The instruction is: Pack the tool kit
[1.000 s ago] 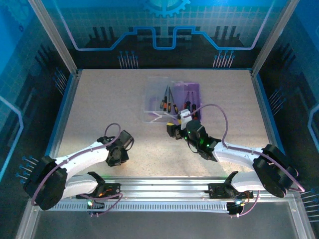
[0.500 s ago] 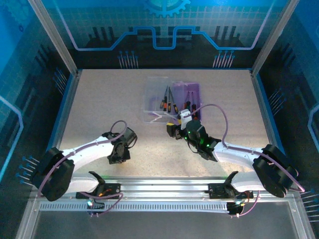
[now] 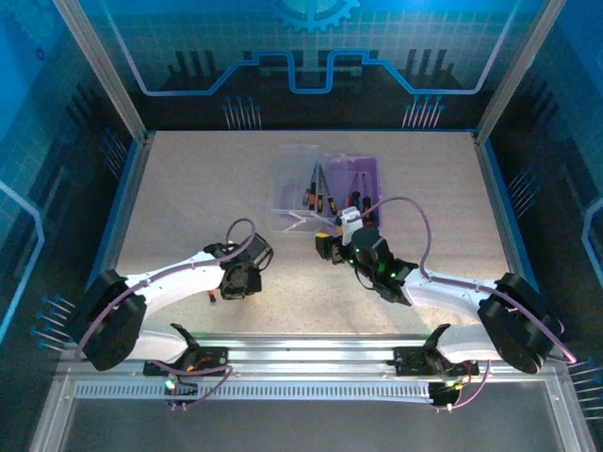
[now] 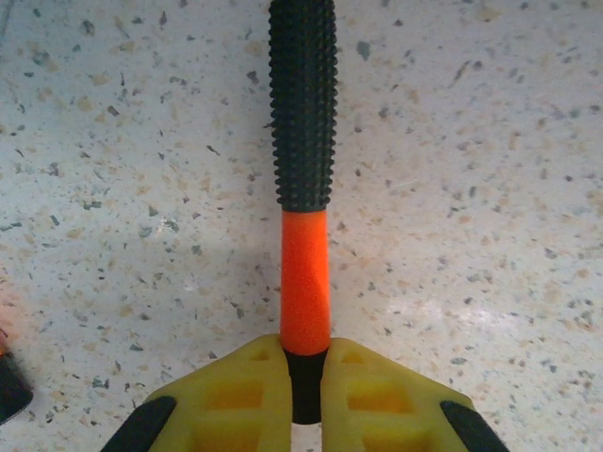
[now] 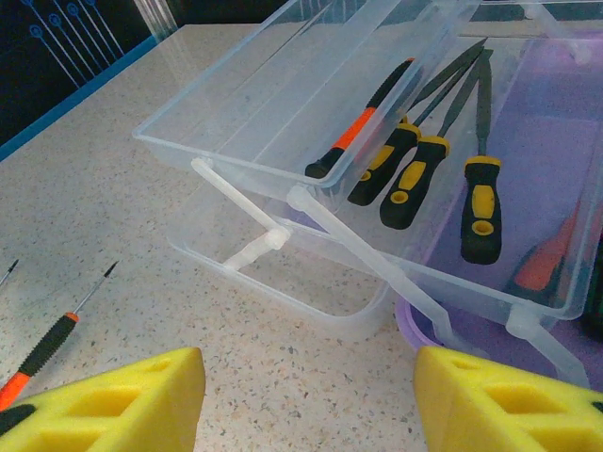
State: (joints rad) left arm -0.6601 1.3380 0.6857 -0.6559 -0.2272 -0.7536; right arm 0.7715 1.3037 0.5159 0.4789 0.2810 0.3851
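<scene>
The tool kit's purple case (image 3: 363,175) lies open at the back middle of the table, its clear lid (image 3: 296,185) folded out to the left. Yellow-black screwdrivers (image 5: 412,181) and an orange-handled one (image 5: 364,124) lie in the clear tray (image 5: 283,122) above the purple base (image 5: 565,122). My left gripper (image 3: 243,279) is shut on an orange and black screwdriver (image 4: 304,254), which sticks straight out ahead over the table. My right gripper (image 5: 306,395) stands open just in front of the case with nothing between its fingers (image 5: 104,395).
Another orange and black screwdriver (image 5: 42,348) lies loose on the speckled table, left of the right gripper. This screwdriver's end (image 3: 213,297) lies by the left arm. The blue-edged frame (image 3: 122,188) bounds the table.
My left arm has swung right and a little forward with the screwdriver, closer to the case, uncovering the loose screwdriver's end. The right arm has stayed still.
</scene>
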